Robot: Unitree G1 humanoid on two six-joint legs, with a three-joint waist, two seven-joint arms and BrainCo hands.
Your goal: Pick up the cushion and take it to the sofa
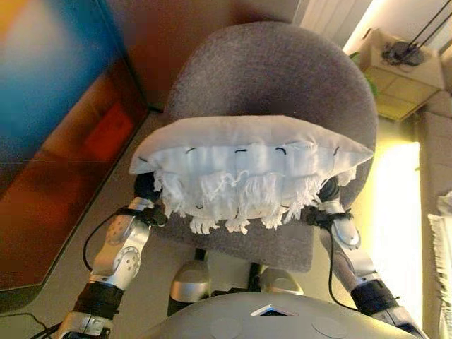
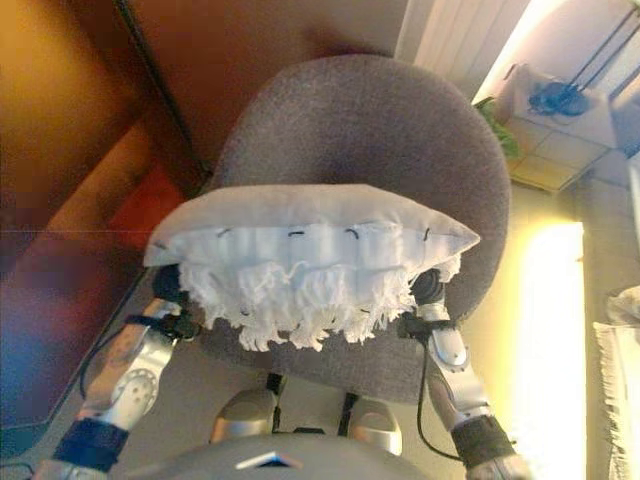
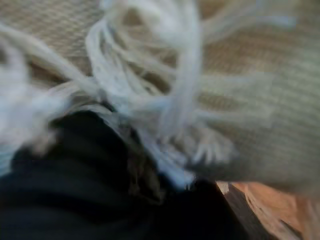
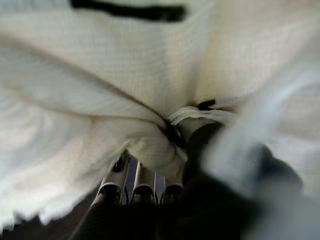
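A white cushion [image 1: 247,152] with a fringed edge and dark stitches is held up between my two hands, above the seat of a grey padded chair [image 1: 275,70]. My left hand [image 1: 145,187] is at the cushion's left end, tucked under the fringe. In the left wrist view only its dark cover [image 3: 75,165] shows against the fringe and cloth [image 3: 260,100]. My right hand [image 1: 328,189] is at the cushion's right end. In the right wrist view its fingers [image 4: 144,186] run under the cushion [image 4: 100,75] and the cloth is bunched in its grip.
A glossy blue and orange panel [image 1: 63,176] stands close on the left. A pale box-like stand [image 1: 399,78] with dark items is at the far right. A white fringed cloth [image 1: 441,240] shows at the right edge, beside a bright strip of floor.
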